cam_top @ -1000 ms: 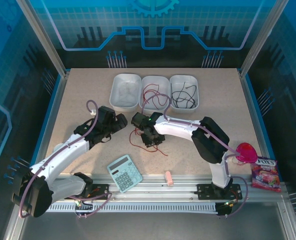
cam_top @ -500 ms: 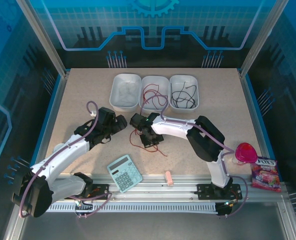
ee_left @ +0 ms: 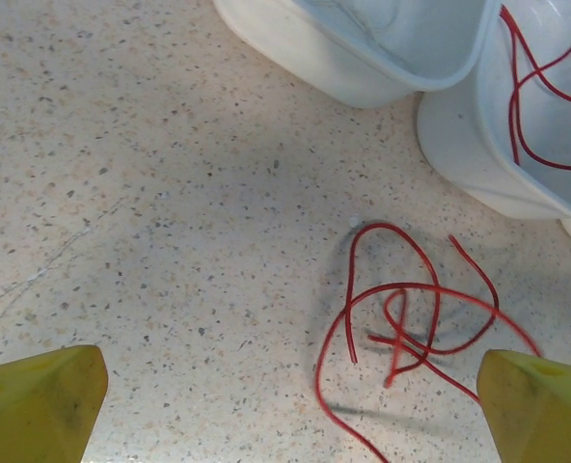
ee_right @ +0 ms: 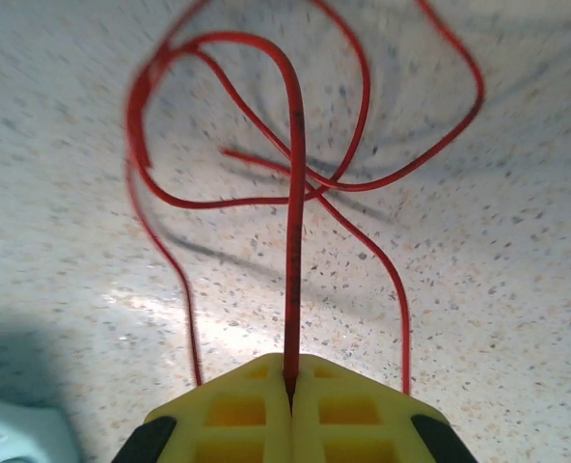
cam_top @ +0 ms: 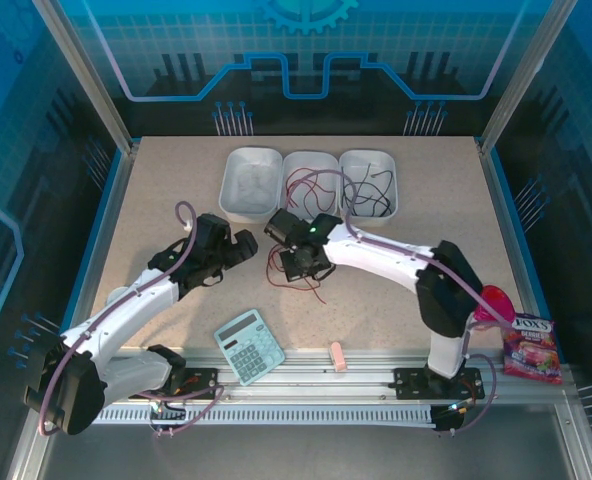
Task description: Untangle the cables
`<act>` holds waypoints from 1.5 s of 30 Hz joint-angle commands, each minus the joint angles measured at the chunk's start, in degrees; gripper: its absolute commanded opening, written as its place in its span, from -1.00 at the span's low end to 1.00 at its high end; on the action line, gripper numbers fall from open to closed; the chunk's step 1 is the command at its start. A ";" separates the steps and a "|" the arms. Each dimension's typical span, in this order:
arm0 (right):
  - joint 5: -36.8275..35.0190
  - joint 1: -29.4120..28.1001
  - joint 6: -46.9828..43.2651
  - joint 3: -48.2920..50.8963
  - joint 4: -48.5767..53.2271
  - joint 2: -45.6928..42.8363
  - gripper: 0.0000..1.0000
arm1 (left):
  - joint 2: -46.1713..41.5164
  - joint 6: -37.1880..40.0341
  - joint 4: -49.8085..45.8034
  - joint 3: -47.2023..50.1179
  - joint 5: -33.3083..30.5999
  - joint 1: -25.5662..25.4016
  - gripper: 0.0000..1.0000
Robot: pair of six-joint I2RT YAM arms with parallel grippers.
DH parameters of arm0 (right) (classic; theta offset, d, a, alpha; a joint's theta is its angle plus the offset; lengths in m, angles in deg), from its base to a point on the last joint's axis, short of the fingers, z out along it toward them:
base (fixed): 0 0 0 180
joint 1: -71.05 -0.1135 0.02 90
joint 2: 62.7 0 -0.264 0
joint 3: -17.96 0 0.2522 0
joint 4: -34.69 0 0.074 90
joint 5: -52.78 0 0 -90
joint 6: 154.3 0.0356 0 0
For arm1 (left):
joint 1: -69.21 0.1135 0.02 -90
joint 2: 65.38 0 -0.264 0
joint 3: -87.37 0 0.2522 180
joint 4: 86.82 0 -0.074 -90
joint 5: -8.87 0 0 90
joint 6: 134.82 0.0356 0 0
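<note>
Speckled tabletop (cam_top: 176,190), blue-panelled enclosure (cam_top: 306,60), red cable (ee_right: 293,193) — pinched in right claw (ee_right: 290,391)

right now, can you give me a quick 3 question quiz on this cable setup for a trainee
1. True or false: the right gripper is shut on the red cable.
2. Seen from the top camera, which of the three white tubs holds the black cable? A) left B) middle C) right
3. Fill in: the left gripper has its fingers wide apart, so it is ____.

Key: 1 true; 2 C; 3 open.
</note>
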 commanded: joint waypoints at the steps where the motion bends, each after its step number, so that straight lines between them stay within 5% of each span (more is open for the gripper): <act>1: -2.77 -0.33 -0.64 1.16 0.02 -3.91 -1.00 | -0.73 3.17 3.16 0.54 4.11 0.34 0.98; 20: -8.51 0.19 -4.47 14.63 -27.87 -21.42 -1.00 | 1.41 6.85 8.47 -0.51 12.62 0.28 0.99; 45: -11.77 4.57 -14.34 -13.74 -16.30 -17.46 -1.00 | -12.37 8.55 4.97 2.38 -2.45 0.33 0.98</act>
